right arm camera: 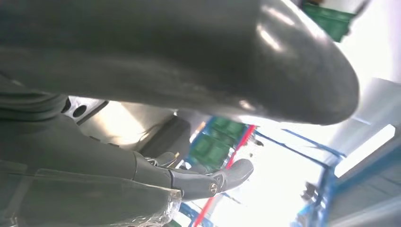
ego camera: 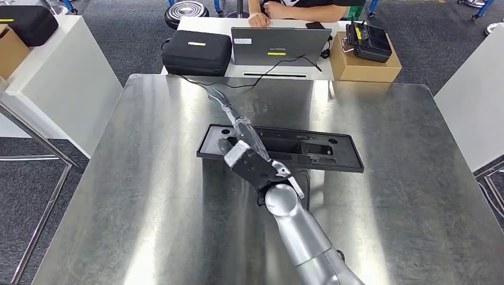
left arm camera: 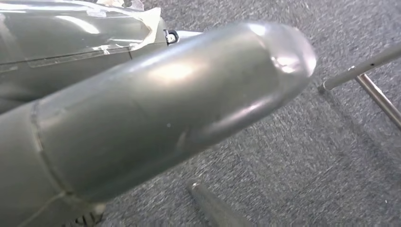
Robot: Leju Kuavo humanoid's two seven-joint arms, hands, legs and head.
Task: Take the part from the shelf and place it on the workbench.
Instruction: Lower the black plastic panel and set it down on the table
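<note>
**Right hand over the part on the workbench**

My right arm [ego camera: 303, 234] comes up from the near edge of the metal workbench [ego camera: 148, 196], silver and angled toward the far left. At its end my right hand [ego camera: 252, 160] sits over the near left portion of the black part [ego camera: 309, 148], a long flat plastic panel lying flat on the bench top around the middle. From above I cannot tell whether my fingers are touching the panel or just above it. In the right wrist view my thumb [right arm camera: 283, 71] and the darker fingers [right arm camera: 208, 182] stand apart with an open gap between them, nothing held.

My left hand [left arm camera: 156, 123] hangs low beside me, over grey carpet, its thick thumb crossing the wrist picture; I cannot tell how its fingers lie.

Beyond the bench's far edge stands a white table with a laptop [ego camera: 279, 44], a black case [ego camera: 196, 52] to its left and a cardboard box [ego camera: 362, 66] to its right. A person's arms [ego camera: 291, 10] rest at that table's far side.
</note>
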